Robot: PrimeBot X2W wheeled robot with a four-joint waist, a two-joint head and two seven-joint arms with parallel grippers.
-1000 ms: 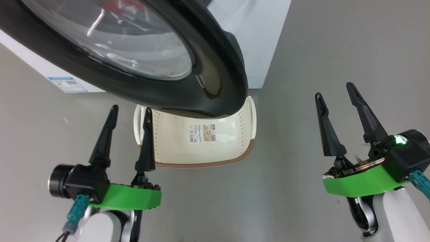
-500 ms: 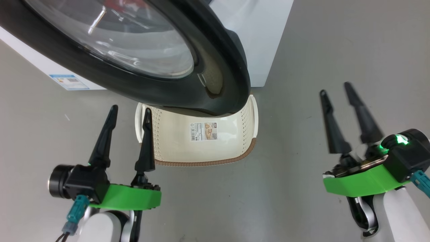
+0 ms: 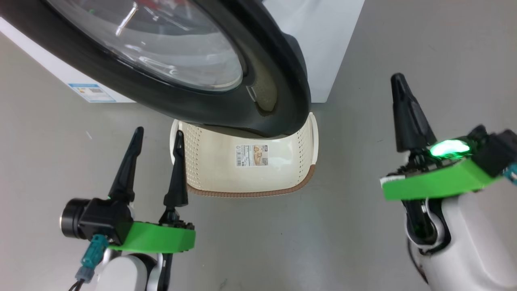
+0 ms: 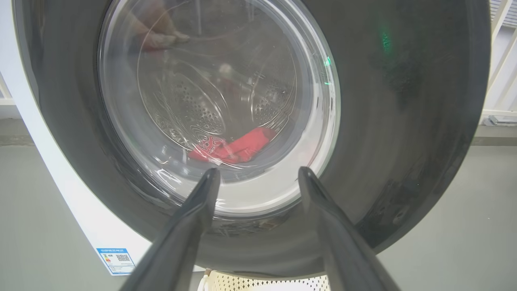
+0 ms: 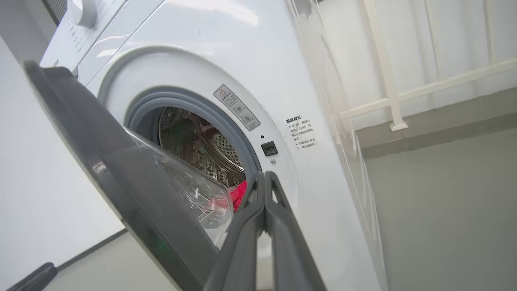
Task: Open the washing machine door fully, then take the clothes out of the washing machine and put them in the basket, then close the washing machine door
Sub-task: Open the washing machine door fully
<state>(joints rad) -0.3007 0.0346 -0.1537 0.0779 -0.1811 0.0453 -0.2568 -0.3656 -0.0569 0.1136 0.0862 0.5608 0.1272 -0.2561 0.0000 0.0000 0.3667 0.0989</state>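
The washing machine door (image 3: 194, 101) stands partly open, its black ring and glass bowl overhanging the basket (image 3: 250, 194) on the floor. Behind it is the white washing machine (image 3: 315, 48). My left gripper (image 3: 158, 131) is open and empty, low in front of the door, its right finger beside the basket's left wall. Through the door glass (image 4: 218, 101) the red clothes (image 4: 234, 147) lie in the drum beyond my left gripper (image 4: 258, 171). My right gripper (image 3: 399, 79) is shut on nothing, out to the right of the door. My right gripper (image 5: 264, 176) points at the gap where the clothes (image 5: 239, 194) show.
A blue label (image 3: 91, 91) sits low on the machine front. Grey floor surrounds the basket on the left, front and right. A white railing (image 5: 387, 81) runs behind the machine's right side. The grey gasket (image 5: 181, 101) rings the drum opening.
My right gripper has closed from wide open to shut and has moved forward. The head camera has shifted a little. My left gripper has stayed put.
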